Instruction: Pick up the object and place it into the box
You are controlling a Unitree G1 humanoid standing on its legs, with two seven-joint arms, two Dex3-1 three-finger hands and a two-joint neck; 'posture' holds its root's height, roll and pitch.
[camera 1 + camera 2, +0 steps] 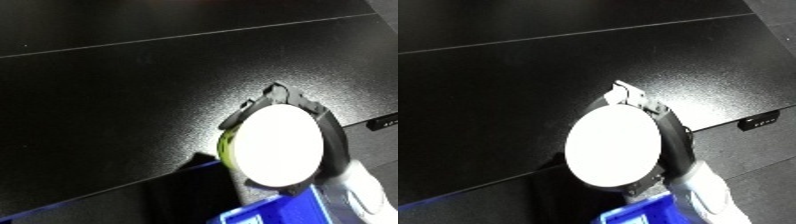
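Here the right hand [664,125] curls round a round white-and-green object [613,146] above the blue bin [275,212]

I can read no text, label, brand, number or sign anywhere from here. The round object [614,146] shows me only a washed-out white face and a strip of its green side, with no lettering that I can make out. A small dark tag [758,121] at the edge of the worktop [505,90] carries a few pale specks, too small for me to tell as letters or figures. The blue bin [284,212] bears no marking that I can see.
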